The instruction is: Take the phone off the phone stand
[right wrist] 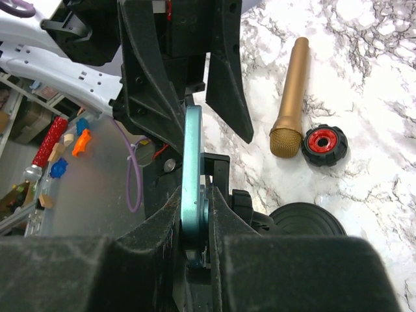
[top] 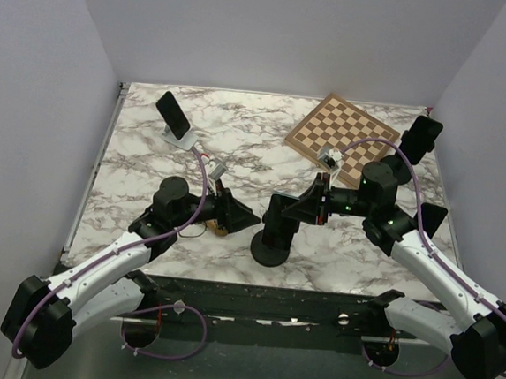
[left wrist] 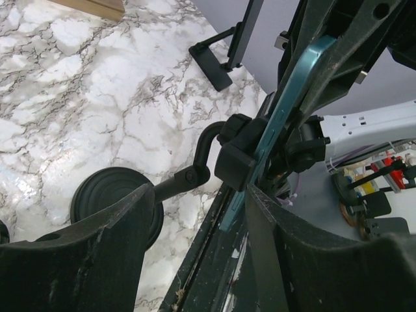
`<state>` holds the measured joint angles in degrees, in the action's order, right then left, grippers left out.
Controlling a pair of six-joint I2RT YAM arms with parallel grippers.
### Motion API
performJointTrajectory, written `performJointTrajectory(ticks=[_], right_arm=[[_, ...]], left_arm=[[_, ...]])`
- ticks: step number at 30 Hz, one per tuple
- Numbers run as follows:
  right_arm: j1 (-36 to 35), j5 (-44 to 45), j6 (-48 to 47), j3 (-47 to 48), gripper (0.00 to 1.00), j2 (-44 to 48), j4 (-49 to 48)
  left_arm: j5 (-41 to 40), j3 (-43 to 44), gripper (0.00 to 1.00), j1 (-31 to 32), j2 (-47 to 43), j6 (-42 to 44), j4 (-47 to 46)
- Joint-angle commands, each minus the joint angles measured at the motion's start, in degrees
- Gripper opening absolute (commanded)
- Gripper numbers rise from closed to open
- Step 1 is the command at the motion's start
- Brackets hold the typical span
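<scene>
- Centre: left gripper (top: 233, 211) spread wide, holding nothing, close against the phone stand (top: 271, 240), probably to brace it.
- Centre, near edge: phone (right wrist: 193, 162) sitting in the stand's clamp, pinched edge-on by right gripper (right wrist: 194, 218), apparently for lifting out.
- Plain only from right wrist: that pinch, gold microphone (right wrist: 290, 97), red-centred knob (right wrist: 324, 144).

White arm shells (top: 104, 270), black joints (top: 174, 199), purple cables (right wrist: 133, 179), scuffed black left claw (left wrist: 200, 195)

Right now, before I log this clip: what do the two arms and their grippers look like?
Both match: the left arm and right arm have white link shells between bulky black joints, each trailed by a purple cable. Small green lights glow on the right one. The left gripper and right gripper are black, with wedge-shaped, scuffed fingers.
</scene>
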<state>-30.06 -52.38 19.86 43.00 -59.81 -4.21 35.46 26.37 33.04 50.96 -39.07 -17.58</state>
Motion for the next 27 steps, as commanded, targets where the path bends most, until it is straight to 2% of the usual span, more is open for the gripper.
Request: performJointTrajectory(ticks=[1,11,22,27], right_arm=[[-0.4,-3.8,0.4,2.0,0.01,-0.2,-2.3],[-0.4,-5.8,1.4,1.6,0.01,-1.0,-4.8],[-0.4,-11.5,6.6,2.0,0.01,1.7,-9.5],[-0.4,-9.1,6.0,3.1,0.01,2.3,-8.6]], left_arm=[[2.4,2.6,0.66,0.6,2.4,-0.6,-5.4],[1.6,3.1,0.64,1.5,6.0,-1.3,-7.0],[-3.6,2.3,0.41,1.4,8.3,0.3,-3.6],[-4.2,3.3,0.42,1.5,9.0,0.1,-3.8]])
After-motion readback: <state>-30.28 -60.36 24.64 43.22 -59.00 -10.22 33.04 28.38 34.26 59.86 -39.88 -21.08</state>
